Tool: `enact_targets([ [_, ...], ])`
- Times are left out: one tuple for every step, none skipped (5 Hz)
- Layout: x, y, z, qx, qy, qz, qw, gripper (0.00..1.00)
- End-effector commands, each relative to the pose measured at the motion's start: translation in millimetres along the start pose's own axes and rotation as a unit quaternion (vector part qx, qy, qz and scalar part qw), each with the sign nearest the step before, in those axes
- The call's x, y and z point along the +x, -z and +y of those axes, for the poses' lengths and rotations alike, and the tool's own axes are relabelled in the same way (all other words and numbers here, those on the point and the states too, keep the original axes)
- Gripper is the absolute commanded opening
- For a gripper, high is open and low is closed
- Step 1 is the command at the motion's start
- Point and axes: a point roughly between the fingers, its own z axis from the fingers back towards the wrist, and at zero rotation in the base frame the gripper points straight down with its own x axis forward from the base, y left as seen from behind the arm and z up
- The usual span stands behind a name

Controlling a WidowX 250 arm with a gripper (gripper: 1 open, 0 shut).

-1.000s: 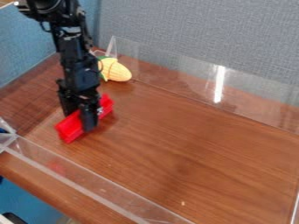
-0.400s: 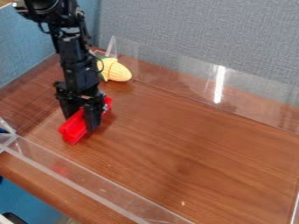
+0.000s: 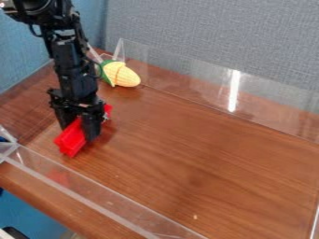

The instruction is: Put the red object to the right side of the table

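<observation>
The 1 robot arm [image 3: 62, 42] comes from the upper left and is reaching down. Its end effector [image 3: 82, 123] points downward, nearly vertical, and its fingers are in closed position, low over the surface [image 3: 200, 154].

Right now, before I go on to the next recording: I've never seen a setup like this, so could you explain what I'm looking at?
The black machine is a single robot arm, reaching down from the upper left to its gripper. There is one viewpoint: a camera looking down at an angle over the table, whose shiny reddish-brown wood top has low clear walls around it. At the left of the table lies a red block, with the gripper closed around it, so it appears to be held. Whether it is lifted at all, I cannot tell. Behind it, near the back wall, lies a toy corn cob, yellow with green at one end.
</observation>
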Motion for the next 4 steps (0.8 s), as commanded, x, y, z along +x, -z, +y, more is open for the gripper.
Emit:
enact_targets([
  [8.7, -23.8, -6, 0.020, 0.017, -0.040, 0.9989, 0.00],
  [11.2, -27.7, -13, 0.022, 0.027, -0.047, 0.9983, 0.00],
  [7.2, -40.9, -16, 0.026, 0.035, -0.052, 0.9977, 0.00],
  [3.1, -74.8, -26, 0.035, 0.046, -0.079, 0.9952, 0.00],
])
